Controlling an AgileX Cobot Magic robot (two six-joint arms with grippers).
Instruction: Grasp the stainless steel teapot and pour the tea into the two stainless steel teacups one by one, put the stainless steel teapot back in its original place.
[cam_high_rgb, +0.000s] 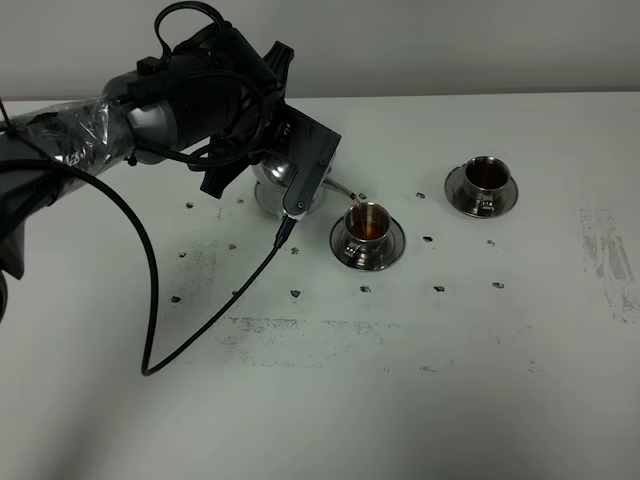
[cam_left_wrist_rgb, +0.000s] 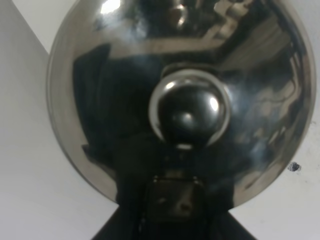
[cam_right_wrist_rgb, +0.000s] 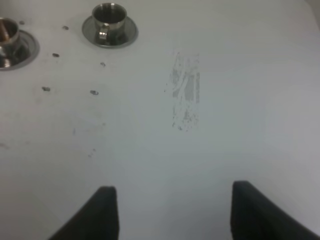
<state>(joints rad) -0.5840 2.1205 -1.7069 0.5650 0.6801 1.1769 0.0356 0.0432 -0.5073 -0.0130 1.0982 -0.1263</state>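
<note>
Gripping the stainless steel teapot (cam_left_wrist_rgb: 186, 107) in the clamped left pincer (cam_left_wrist_rgb: 173, 200), spout (cam_high_rgb: 343, 191) aimed at the worktop's (cam_high_rgb: 450, 380) right edge, pouring tea (cam_high_rgb: 353, 207) into the middle teacup (cam_high_rgb: 368, 224), right pincer (cam_right_wrist_rgb: 167, 212) wide.

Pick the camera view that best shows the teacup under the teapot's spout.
Exterior high: the teacup stands whole on its saucer, with tea inside. Right wrist catches only part of the teacup at the frame's edge. Left wrist shows none of it; the teapot fills that view.
</note>
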